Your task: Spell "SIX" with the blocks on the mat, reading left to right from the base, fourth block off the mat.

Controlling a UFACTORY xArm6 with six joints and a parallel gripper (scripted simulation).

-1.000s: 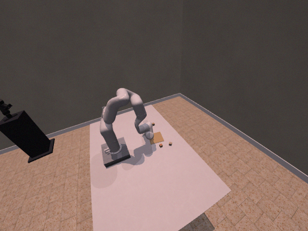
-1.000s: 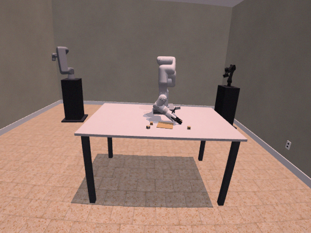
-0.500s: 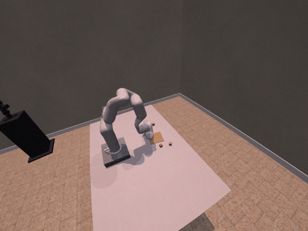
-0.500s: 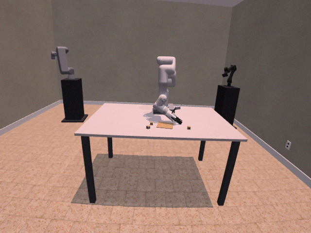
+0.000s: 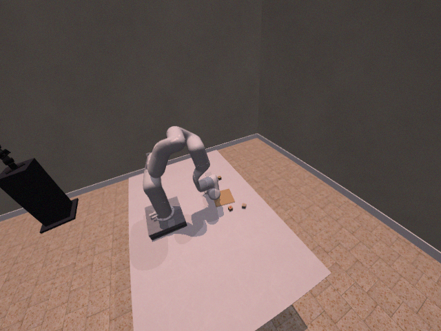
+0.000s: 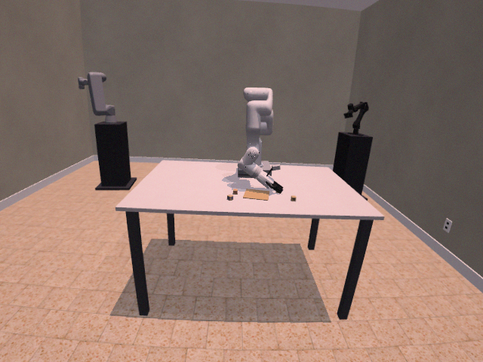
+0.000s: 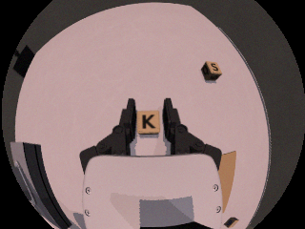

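Over on the far left a grey arm (image 6: 97, 93) is sitting idle on a black pedestal (image 6: 112, 154), well apart from the counter (image 6: 187, 187). On the counter, starting from my left in the exterior view, two blocks (image 6: 230, 197) are lying close together just off the mat's left edge, their letters too small for me to read from here. Next to them the tan mat (image 6: 256, 194) is lying flat. The white arm (image 6: 257, 112) is bending down steeply from its base behind the mat, and its wrist is reaching low over the mat's right rear corner, nearly down to the counter surface. Looking through the wrist view, the K block (image 7: 148, 121) is lying flat on the counter between the two dark fingers, letter up, just beyond the mat's corner, and only a strip of the mat is showing at the right edge of that view. The jaws are standing released, parted a little wider than the block, so they are gripping nothing. Further right the S block (image 6: 293, 197) is resting alone on the bare counter, apart from the mat and near the K block, and in the wrist view it is sitting up and to the right of the fingers. In the top view the wrist is hiding the K block, while the other three blocks are showing around the mat. At the far right a small black arm (image 6: 357, 112) is perching on another black pedestal (image 6: 352, 159).
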